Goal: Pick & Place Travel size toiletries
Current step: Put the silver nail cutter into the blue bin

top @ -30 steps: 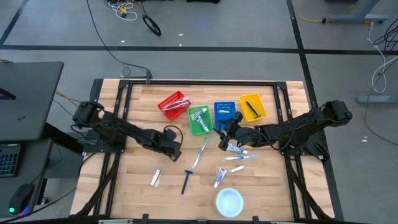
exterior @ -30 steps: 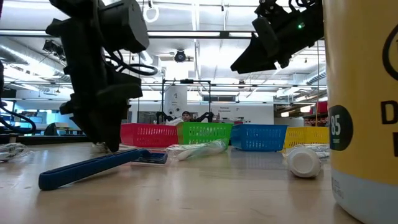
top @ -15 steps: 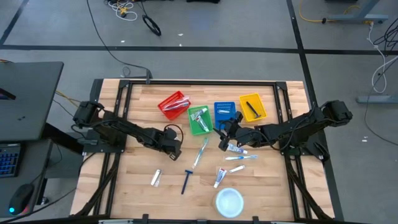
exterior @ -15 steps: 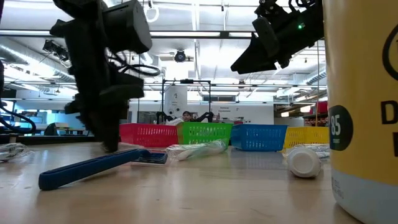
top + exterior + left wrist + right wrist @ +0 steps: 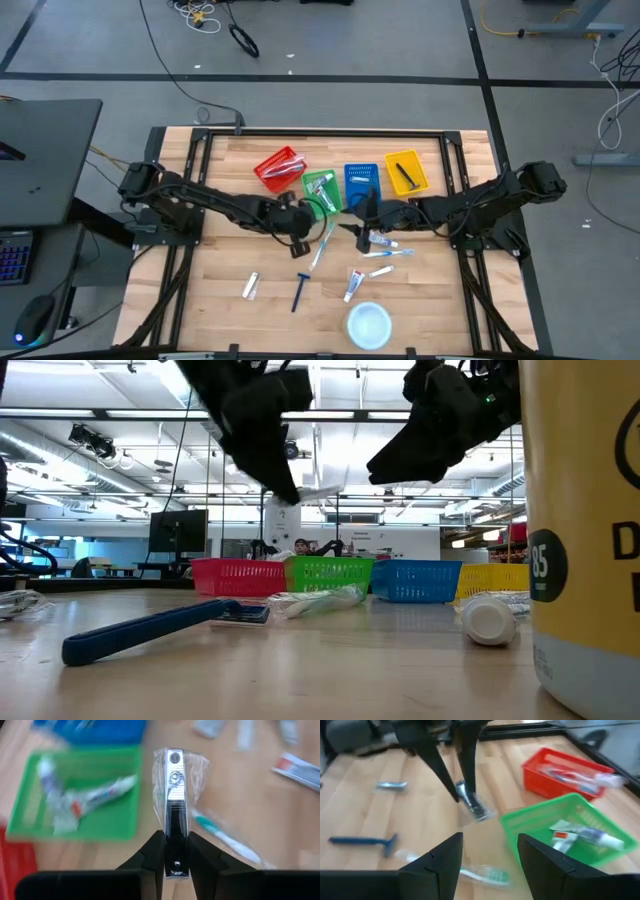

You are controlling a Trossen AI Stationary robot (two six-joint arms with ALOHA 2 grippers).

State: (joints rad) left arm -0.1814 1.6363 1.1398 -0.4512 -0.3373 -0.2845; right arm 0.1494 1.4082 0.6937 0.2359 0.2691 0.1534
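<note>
Squarely between left jaws, wrapped nail clipper (image 5: 173, 805)

The left arm reaches in from the left edge of the counter (image 5: 220, 270) toward its middle, its gripper (image 5: 302, 226) raised off the surface with fingers (image 5: 152, 851) pinched on a wrapped item. The right arm stretches in from the right, its gripper (image 5: 357, 226) raised, fingers (image 5: 447, 856) spread wide.

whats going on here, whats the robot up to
The robot is sorting small toiletries into coloured baskets. The left gripper is shut on a wrapped nail clipper and holds it above the table near the green basket, which already holds a tube. The right gripper hangs open by the blue basket. A toothbrush, a blue razor and several tubes lie loose on the table.
</note>
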